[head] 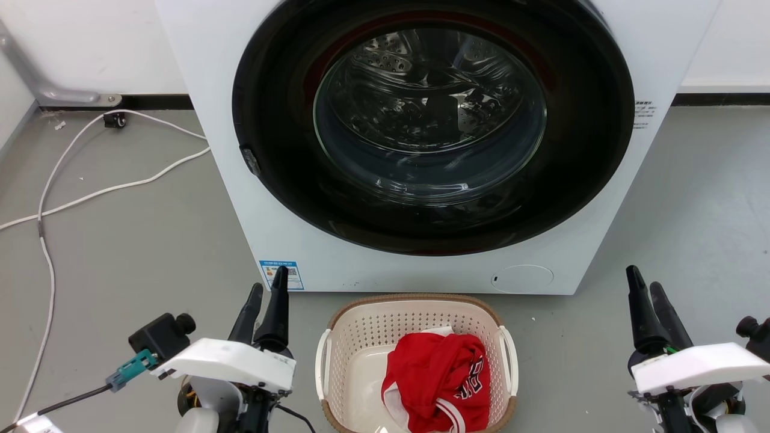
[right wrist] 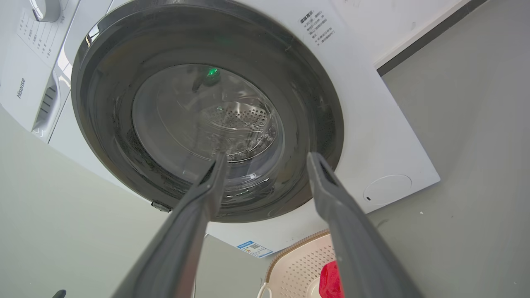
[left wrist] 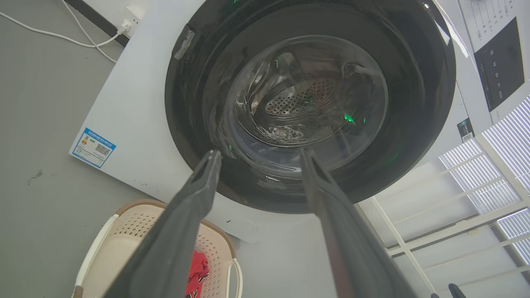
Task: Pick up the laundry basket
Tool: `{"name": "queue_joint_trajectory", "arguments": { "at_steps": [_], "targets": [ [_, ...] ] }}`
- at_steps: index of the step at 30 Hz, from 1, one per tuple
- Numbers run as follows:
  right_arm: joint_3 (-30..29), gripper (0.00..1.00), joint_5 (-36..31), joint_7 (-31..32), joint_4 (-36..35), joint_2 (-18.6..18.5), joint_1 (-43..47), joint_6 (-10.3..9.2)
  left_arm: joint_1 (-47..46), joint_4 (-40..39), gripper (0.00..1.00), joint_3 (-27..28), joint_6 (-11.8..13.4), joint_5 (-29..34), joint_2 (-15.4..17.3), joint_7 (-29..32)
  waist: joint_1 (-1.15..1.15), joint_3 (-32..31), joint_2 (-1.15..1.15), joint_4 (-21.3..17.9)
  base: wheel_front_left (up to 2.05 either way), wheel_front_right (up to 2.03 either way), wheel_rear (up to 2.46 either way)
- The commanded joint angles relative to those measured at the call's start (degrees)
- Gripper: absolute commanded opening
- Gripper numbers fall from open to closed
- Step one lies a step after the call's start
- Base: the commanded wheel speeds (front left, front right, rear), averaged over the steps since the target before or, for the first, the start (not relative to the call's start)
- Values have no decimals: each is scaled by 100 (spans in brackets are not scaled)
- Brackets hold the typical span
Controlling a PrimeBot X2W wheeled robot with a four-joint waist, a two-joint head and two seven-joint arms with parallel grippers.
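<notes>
L tool [head: 269,282] at 7 o'clock, R tool [head: 643,278] at 4, both w/ fingers apart, empty. Between them at 6: laundry basket [head: 361,331] on floor [head: 120,252], just before washer [head: 228,198]. Prob. light, stiff-ish plastic; red garment [head: 442,379] adds little. Grab white side handles [head: 322,364], one per tool.

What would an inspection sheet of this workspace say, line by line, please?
Surface: grey floor; the basket stands on it.
Job's things: laundry basket, upright in front of the washer, between the two grippers, not held.
Clutter: red garment lying in the basket.
Grippers: left gripper and right gripper both open, holding nothing, apart from the basket.
Cables: white cable across the floor at the left.
Surroundings: white washer, door closed; white wall behind.
</notes>
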Motion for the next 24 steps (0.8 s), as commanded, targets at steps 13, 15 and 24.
{"name": "queue_joint_trajectory", "arguments": {
  "at_steps": [13,15,24],
  "targets": [
    [34,100,-1394,-20,-188,-2,35,12,-279,130,100,-376,210,1527,66,-279,0,-7,0,7,0,0,0],
    [31,100,-1566,-10,-200,3,47,12,-298,149,100,-416,238,1675,65,-311,0,-6,0,9,0,0,0],
    [31,100,-2468,-58,-268,39,87,12,-381,291,100,-653,344,2427,101,-484,0,-8,0,9,0,0,0]
  ]
}}
